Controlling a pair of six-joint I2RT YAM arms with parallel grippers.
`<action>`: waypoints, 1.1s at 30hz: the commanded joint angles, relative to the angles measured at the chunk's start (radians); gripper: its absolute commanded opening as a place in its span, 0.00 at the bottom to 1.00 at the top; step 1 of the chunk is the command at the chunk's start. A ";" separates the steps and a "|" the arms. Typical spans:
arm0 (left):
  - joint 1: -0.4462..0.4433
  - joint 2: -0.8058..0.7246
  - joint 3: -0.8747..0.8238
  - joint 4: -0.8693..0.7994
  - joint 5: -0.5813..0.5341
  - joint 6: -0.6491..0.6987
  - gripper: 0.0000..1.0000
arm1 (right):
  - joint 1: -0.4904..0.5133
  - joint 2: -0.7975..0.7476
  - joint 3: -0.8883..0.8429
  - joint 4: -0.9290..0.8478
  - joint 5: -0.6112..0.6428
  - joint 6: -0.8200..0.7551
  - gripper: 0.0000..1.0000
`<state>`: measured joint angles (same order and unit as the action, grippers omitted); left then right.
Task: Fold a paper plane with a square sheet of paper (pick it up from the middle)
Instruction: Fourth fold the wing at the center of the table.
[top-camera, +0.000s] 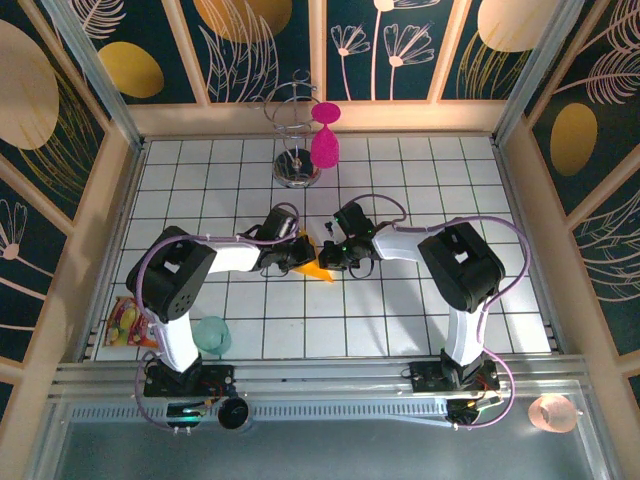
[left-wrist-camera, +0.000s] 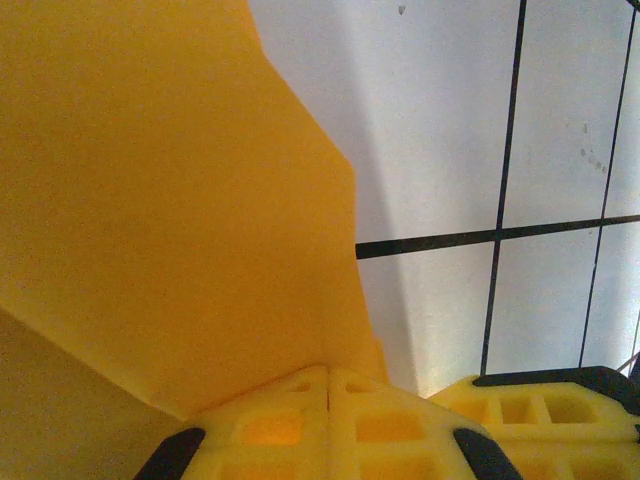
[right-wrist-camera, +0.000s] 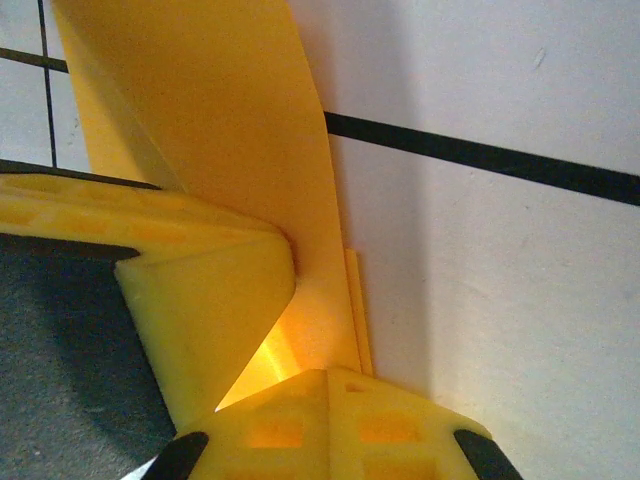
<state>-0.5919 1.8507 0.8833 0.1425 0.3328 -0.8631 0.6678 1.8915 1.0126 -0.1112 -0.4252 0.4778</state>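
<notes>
Near the middle of the table, slightly toward its near edge, the two arms meet tip to tip over the white gridded tiles. Between them is the orange-yellow paper, a small folded shape with one pointed end aimed at the near edge. The left gripper reaches in from the left edge's side and the right gripper from the right edge's side. Both are clamped on the paper, just beside each other.

In the left wrist view the paper rises as a broad sheet on the left, its edge running down to where the left gripper's yellow fingers press together with no gap between them. A yellow finger of the other gripper sits low on the right, over the tiles.

In the right wrist view the right gripper is likewise pinched tight, and a strip of paper runs up out of the seam between its fingers. A thin second layer shows along the strip's right edge, so the paper is folded there. The left gripper's yellow finger lies against the strip from the left.

By the middle of the far edge a magenta goblet hangs on a wire stand. A snack packet lies at the near left corner, and a pale green cup sits near the near edge beside the left arm's base.
</notes>
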 joint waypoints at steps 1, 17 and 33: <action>0.049 0.036 0.012 -0.094 -0.087 0.061 0.06 | 0.002 0.110 -0.078 -0.220 0.263 -0.020 0.00; 0.316 0.103 0.136 -0.240 -0.122 0.271 0.06 | 0.003 0.119 -0.091 -0.223 0.287 -0.015 0.00; 0.435 0.069 0.232 -0.285 -0.133 0.315 0.07 | 0.003 0.100 -0.097 -0.195 0.251 0.000 0.00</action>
<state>-0.1669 1.9423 1.1072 -0.0910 0.2710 -0.5686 0.6830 1.8954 1.0050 -0.0360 -0.3393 0.4778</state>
